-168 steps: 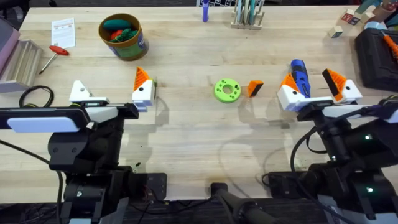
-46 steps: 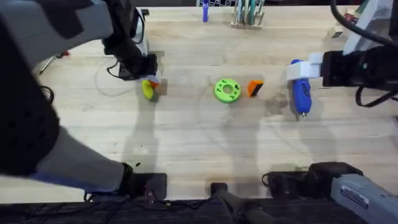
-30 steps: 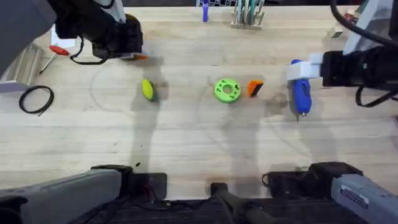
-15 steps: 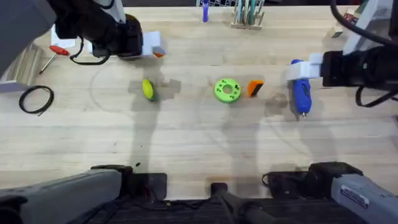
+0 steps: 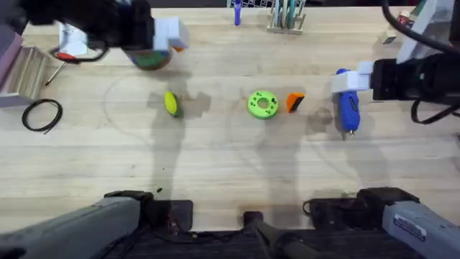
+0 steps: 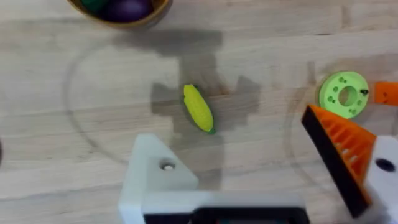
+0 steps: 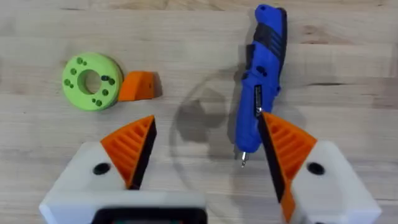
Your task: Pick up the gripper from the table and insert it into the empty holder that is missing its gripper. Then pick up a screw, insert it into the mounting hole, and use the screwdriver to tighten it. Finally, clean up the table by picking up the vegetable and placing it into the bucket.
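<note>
Nothing done yet, judging by layout: orange gripper (image 5: 295, 102) lies loose on desk (image 5: 230, 173) beside green disc (image 5: 262, 104), vegetable (image 5: 171, 103) on desk short of bucket (image 5: 149, 59), screwdriver (image 5: 346, 104) untouched. L gripper (image 6: 261, 155) gapes wide, empty, one orange pad missing; R gripper (image 7: 205, 155) open, empty, above screwdriver. Vs 0.5 s ago: L arm slid toward table's far edge, R arm unmoved.

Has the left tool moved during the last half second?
Yes. The left tool moved away from the vegetable, toward the table's far edge, near the bucket.
</note>
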`<state>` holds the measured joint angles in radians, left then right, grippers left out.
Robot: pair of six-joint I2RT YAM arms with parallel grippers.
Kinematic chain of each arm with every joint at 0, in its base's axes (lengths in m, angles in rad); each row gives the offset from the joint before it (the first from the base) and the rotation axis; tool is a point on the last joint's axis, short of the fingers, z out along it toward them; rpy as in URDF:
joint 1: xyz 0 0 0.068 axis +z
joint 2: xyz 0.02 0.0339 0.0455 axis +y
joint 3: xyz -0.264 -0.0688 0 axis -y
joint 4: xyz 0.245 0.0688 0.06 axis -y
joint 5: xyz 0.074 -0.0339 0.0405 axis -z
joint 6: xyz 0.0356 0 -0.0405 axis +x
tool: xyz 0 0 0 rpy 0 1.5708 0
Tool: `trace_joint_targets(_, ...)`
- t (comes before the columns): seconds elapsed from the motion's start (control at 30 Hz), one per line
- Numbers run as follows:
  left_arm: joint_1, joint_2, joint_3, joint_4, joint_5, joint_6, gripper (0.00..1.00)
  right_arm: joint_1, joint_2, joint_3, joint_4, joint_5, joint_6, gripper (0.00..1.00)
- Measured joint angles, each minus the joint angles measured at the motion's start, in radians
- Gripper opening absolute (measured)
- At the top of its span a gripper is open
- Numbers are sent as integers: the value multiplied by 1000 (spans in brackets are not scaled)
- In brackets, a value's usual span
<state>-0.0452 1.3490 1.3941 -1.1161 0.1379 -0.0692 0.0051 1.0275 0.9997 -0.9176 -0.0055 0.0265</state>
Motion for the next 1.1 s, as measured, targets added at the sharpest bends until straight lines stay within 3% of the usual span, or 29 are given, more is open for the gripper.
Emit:
trace_joint_targets(0.27,0,-151,41,-80,-29,81,987,0,0,0,0,0,0,984)
trace_joint_targets(0.63,0,-162,39,-88,-68,127,987,0,0,0,0,0,0,984)
trace_joint_targets(0.83,0,-305,-156,247,-34,151,987,0,0,0,0,0,0,984)
trace_joint_targets(1.1,0,-554,-556,747,64,157,987,0,0,0,0,0,0,984)
